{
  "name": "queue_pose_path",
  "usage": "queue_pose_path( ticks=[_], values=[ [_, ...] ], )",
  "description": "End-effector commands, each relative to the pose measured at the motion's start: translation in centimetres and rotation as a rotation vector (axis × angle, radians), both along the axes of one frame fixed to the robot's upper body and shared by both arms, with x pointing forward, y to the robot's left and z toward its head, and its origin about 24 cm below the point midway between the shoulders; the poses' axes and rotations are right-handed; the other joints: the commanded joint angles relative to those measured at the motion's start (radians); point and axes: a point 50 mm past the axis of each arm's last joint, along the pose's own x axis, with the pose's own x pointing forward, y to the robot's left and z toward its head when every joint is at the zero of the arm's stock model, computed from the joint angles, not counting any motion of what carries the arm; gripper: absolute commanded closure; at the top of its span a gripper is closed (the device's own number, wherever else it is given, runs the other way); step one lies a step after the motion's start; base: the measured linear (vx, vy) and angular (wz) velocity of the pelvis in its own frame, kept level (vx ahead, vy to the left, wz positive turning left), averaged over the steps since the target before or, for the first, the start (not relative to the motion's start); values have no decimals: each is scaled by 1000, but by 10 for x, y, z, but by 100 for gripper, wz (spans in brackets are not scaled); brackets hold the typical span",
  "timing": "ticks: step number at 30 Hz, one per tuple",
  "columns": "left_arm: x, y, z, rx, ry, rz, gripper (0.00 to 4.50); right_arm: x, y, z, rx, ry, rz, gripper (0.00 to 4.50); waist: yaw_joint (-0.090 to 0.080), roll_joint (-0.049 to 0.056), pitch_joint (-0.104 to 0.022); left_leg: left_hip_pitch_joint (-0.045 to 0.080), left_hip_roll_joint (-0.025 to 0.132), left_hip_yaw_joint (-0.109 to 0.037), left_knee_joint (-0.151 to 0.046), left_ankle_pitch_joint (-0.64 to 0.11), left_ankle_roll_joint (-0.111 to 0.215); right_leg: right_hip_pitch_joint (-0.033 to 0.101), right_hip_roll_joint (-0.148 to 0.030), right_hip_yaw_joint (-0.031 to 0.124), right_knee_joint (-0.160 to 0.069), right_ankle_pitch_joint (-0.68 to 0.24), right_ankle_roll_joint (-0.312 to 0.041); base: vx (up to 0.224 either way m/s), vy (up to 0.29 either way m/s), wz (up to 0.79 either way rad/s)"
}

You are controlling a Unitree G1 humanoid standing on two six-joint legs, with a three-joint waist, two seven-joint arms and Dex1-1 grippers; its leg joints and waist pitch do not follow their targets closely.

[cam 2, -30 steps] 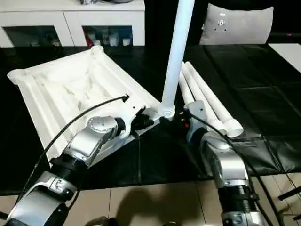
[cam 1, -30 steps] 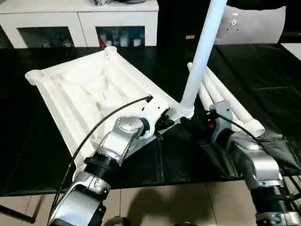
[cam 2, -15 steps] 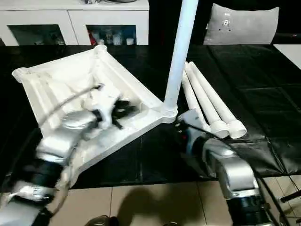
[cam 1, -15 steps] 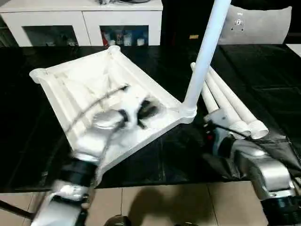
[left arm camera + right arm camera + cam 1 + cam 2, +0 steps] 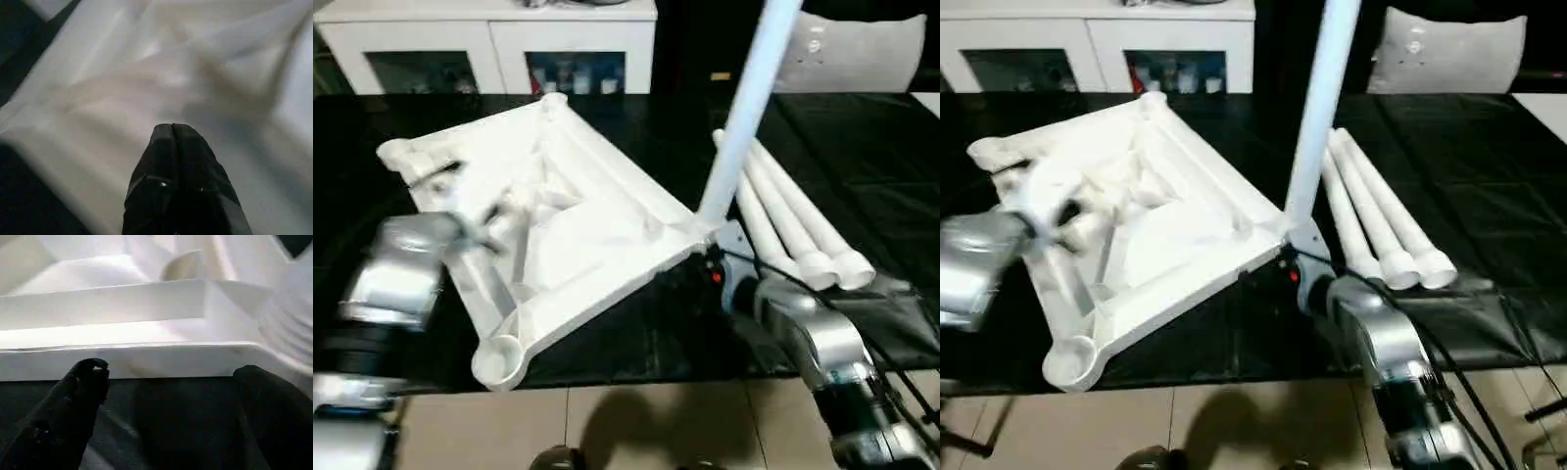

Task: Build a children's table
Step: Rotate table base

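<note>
The children's table top [image 5: 578, 235] lies upside down on the black table, ribbed underside up. One white leg [image 5: 744, 117] stands upright in its near right corner socket [image 5: 703, 233]. Three loose legs [image 5: 783, 215] lie side by side just right of it. My left gripper [image 5: 172, 129] is shut with nothing in it and hovers over the ribs at the top's left side [image 5: 487, 220]. My right gripper [image 5: 171, 382] is open at the top's near edge [image 5: 146, 360], beside the leg's threaded base [image 5: 288, 328]. Its forearm [image 5: 803, 333] reaches in from the lower right.
An empty corner socket [image 5: 499, 360] sits near the black table's front edge [image 5: 636, 377]. A white cabinet with glass doors [image 5: 489, 39] stands at the back, with a grey cushion [image 5: 862, 54] at the back right. Tiled floor [image 5: 636, 421] lies below.
My left arm has swung away from the upright leg's corner to the left across the top, and its gripper has shut. The right gripper has edged closer to that corner, still open.
</note>
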Motion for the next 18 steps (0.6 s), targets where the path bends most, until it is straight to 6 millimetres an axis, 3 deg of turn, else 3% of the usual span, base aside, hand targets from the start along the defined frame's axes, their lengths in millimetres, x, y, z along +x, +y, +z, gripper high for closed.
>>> queue_pose_path(
  ticks=[1,4,9,15,17,18],
  values=[
    [-4,5,-6,39,38,22,446,3,-2,-1,-18,-2,-23,0,-1,13,-74,38,54,-34,-68,-199,-33,36,-75,40,-62,-84,-215,0,0,0],
    [-12,12,-11,98,101,36,446,9,1,-4,-34,-2,-24,0,-1,12,-75,38,55,-33,-68,-213,-40,34,-76,42,-64,-98,-211,0,0,0],
    [-21,8,-20,94,205,-26,446,15,7,-6,-33,-4,-7,0,1,13,-75,39,55,-33,-67,-216,-40,32,-77,42,-62,-96,-223,0,0,0],
    [-34,-18,-32,14,337,-231,446,21,15,-9,-28,1,4,0,-2,10,-74,36,54,-32,-66,-219,-37,33,-77,43,-62,-116,-229,0,0,0],
    [-46,-40,-37,-46,421,-429,446,26,19,-10,-18,-2,4,0,-3,6,-75,34,55,-33,-66,-210,-34,35,-81,43,-60,-114,-233,0,0,0],
    [-50,-47,-39,-69,445,-493,446,27,20,-10,-21,-4,3,0,1,9,-75,37,55,-32,-65,-210,-33,31,-82,43,-62,-121,-236,0,0,0]
  ],
)
